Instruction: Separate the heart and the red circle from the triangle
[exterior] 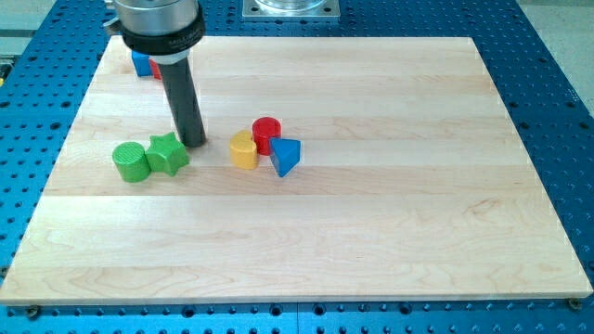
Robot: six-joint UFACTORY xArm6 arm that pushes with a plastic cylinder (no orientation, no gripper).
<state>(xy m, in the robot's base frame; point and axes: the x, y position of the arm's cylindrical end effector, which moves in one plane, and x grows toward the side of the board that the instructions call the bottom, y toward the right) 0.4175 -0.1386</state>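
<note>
The yellow heart [243,149], the red circle [266,134] and the blue triangle [286,156] sit bunched together near the middle of the wooden board [390,213]. The heart is on the left, the red circle just above between the two, the triangle on the right; all three touch or nearly touch. My tip [194,143] rests on the board left of the heart, about a block's width away, right beside the upper right of the green star [167,153].
A green circle [131,161] lies against the left side of the green star. A blue block [141,63] and a red block [157,70] sit at the board's top left corner, partly hidden behind the arm. Blue perforated table surrounds the board.
</note>
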